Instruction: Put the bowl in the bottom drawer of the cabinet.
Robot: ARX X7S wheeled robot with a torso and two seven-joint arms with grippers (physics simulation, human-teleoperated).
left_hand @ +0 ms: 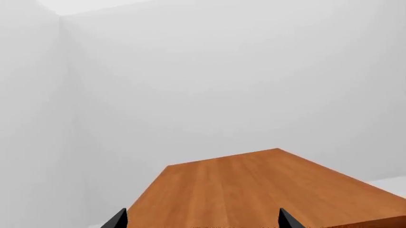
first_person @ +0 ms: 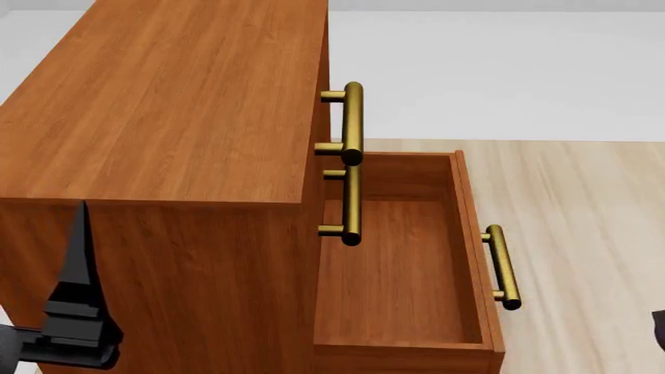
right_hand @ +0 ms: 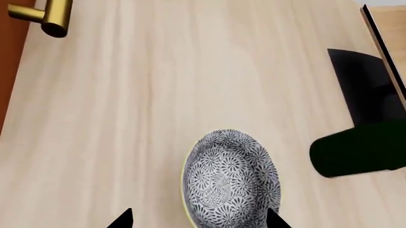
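Left wrist view — cabinet [left_hand: 266, 190]: its reddish-brown top is being shown from just above, with pale walls behind it.
Left wrist view — left pincer [left_hand: 203, 221]: only two black fingertips are being seen at the frame edge, set wide apart, with nothing between them.
Head view — cabinet: its top and side are being looked down on; two brass handles [first_person: 353, 125] are being shown on the upper drawer fronts.
Head view — bottom drawer [first_person: 400, 273]: it is being held pulled out, its inside bare, its own brass bar [first_person: 501, 267] on the front.
Head view — floor [first_person: 582, 234]: pale wood planks are being shown beside the drawer.
Head view — arms: a black part of the left arm is being seen at the lower left corner.
Right wrist view — bowl [right_hand: 231, 183]: it is being shown lying on the pale wood surface, between the two black fingertips and near a dark green object [right_hand: 358, 149].
Right wrist view — right pincer [right_hand: 198, 219]: its tips are being held wide, either side of the bowl — contact cannot be told.
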